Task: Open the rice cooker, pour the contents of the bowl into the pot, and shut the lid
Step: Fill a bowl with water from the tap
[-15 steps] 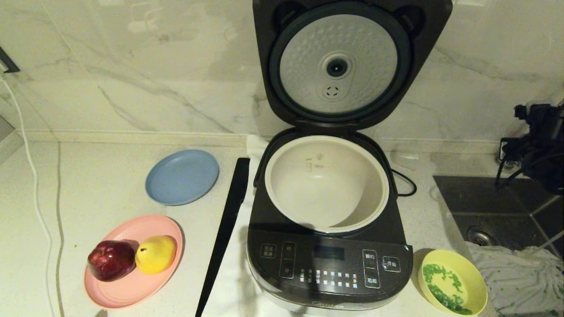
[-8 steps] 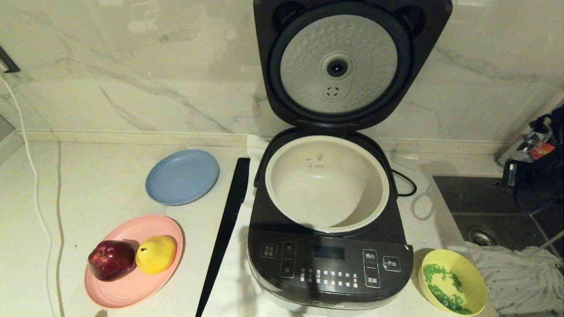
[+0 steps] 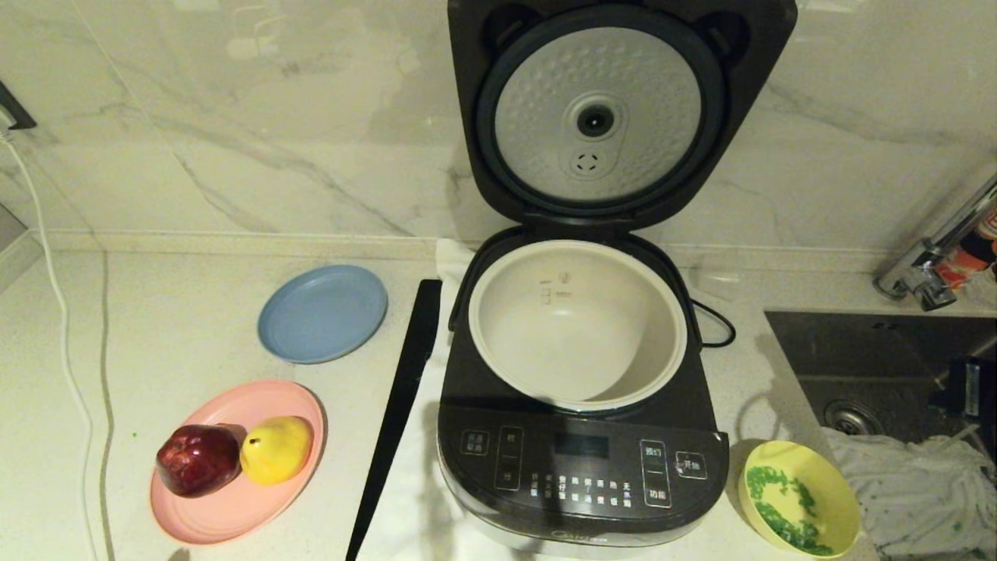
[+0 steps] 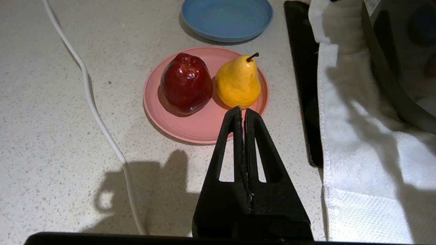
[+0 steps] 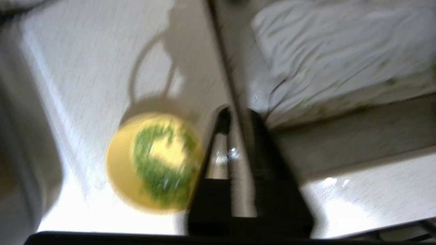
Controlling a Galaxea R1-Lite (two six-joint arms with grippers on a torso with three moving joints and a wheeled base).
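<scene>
The rice cooker [image 3: 580, 460] stands mid-counter with its lid [image 3: 600, 117] swung up against the wall. The cream pot [image 3: 578, 323] inside it is empty. The pale yellow bowl [image 3: 802, 499] sits on the counter by the cooker's front right corner, with the contents [image 3: 779, 502], chopped green bits, in it. My right arm [image 3: 964, 389] shows dark at the right edge over the sink. In the right wrist view my right gripper [image 5: 238, 110] hovers beside the bowl [image 5: 153, 163], apart from it, with a narrow gap between its fingers and nothing in them. My left gripper [image 4: 242, 109] is shut and empty near the pink plate.
A pink plate [image 3: 234, 506] holds a red apple [image 3: 197, 460] and a yellow pear [image 3: 274, 449]. Behind it lies a blue plate [image 3: 322, 313]. A black strip [image 3: 397, 413] lies left of the cooker. A sink [image 3: 872, 358], a tap [image 3: 935, 261] and a crumpled cloth [image 3: 911, 483] are on the right.
My right arm has dropped from in front of the tap to low over the sink, uncovering the tap. The cooker, bowl and plates have not moved.
</scene>
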